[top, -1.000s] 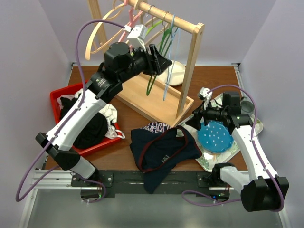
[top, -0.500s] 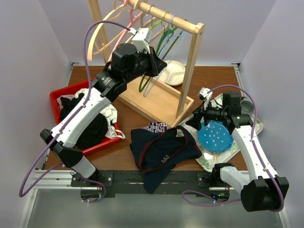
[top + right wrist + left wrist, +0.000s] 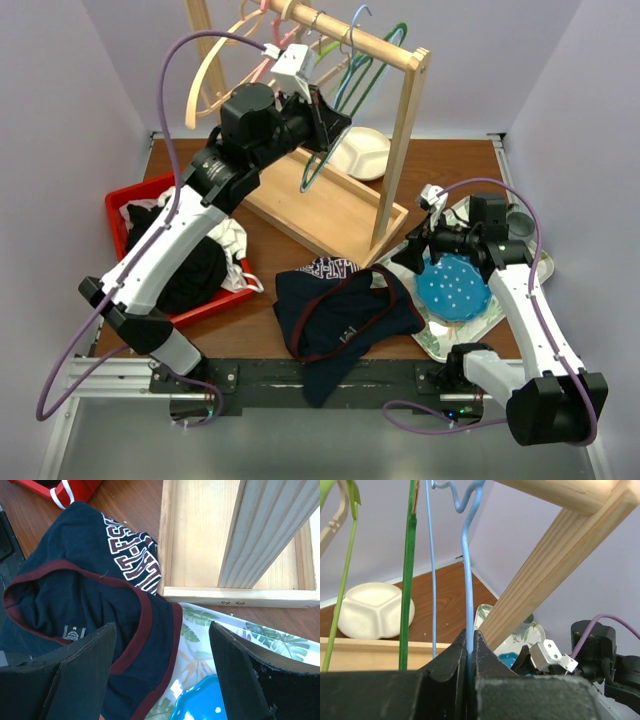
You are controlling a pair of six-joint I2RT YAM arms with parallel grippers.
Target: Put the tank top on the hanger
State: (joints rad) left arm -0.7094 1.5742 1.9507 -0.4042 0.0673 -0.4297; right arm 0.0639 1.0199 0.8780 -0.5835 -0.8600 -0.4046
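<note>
Lab test cell — plain walls (image 3: 60, 100), bolted arms (image 3: 170, 240).

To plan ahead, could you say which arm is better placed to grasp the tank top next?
Probably right: the right gripper is open near the tank top, while the left gripper is shut on the hanger.

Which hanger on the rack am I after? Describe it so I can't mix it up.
Find the wooden rack at the back of the table and follow its top rail toward the right post. The hanger hangs there: a thin light-blue wire one, pinched in the shut left gripper. The dark green hanger beside it is thicker.
</note>
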